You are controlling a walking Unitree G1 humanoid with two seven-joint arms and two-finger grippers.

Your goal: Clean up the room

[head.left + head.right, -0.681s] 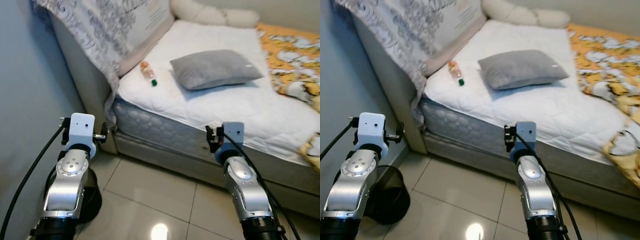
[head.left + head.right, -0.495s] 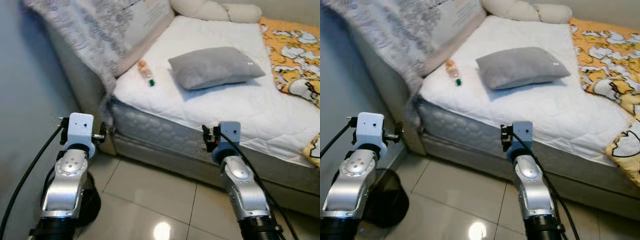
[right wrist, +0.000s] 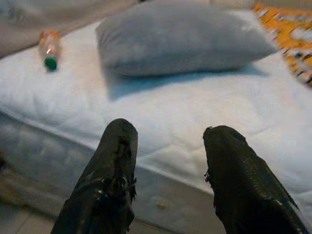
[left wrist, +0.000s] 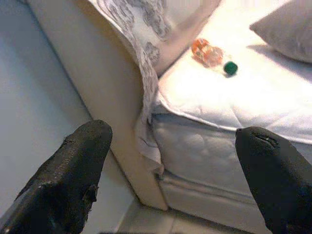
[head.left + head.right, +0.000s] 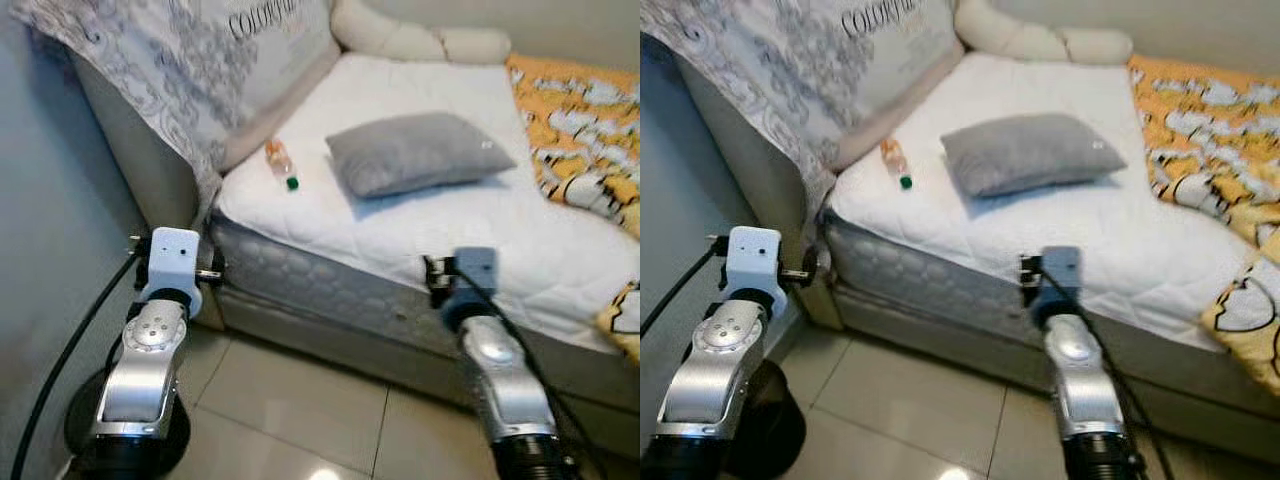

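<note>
Left hand (image 4: 170, 170) spread empty, bottle (image 5: 281, 164) on bed (image 5: 440, 230)

The two eye views look from the head forward and down, from above the tiled floor toward the near edge of the bed (image 5: 330, 290). Both show the same scene: the grey pillow (image 5: 415, 152) and the bottle (image 5: 281, 163) on the mattress. The left wrist view looks low and close at the bed's left corner and the same bottle. The right wrist view faces the pillow from near the mattress edge.
</note>
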